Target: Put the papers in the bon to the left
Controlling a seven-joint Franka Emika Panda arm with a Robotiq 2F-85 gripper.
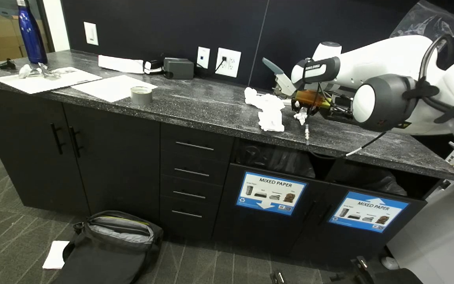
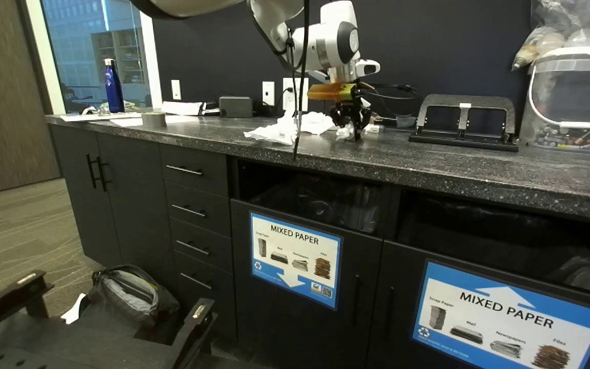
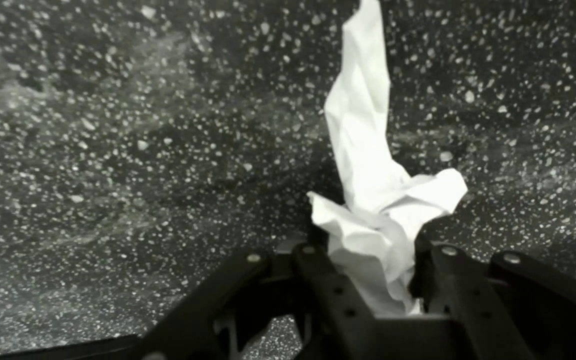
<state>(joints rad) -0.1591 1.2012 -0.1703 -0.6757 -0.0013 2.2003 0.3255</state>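
A crumpled white paper (image 3: 368, 150) fills the space between the fingers of my gripper (image 3: 368, 245) in the wrist view, pressed from both sides. Low at the counter, the gripper (image 2: 349, 134) has this same small wad (image 1: 301, 116) showing beneath it. Larger crumpled papers (image 1: 268, 110) lie bunched on the countertop beside the gripper, near the front edge, and also show in the exterior view (image 2: 279, 129). The left bon (image 1: 274, 157) is a dark compartment under the counter, with a bag lining and a blue-and-white label on its front. Its alike neighbour (image 1: 369, 177) stands to its right.
On the counter are a tape roll (image 1: 141, 96), flat white sheets (image 1: 112, 87), a grey box (image 1: 179, 68), a blue bottle (image 1: 32, 33) and a hole punch (image 2: 464, 123). A cable (image 2: 299, 102) hangs down at the arm. The counter's front edge overhangs both compartments.
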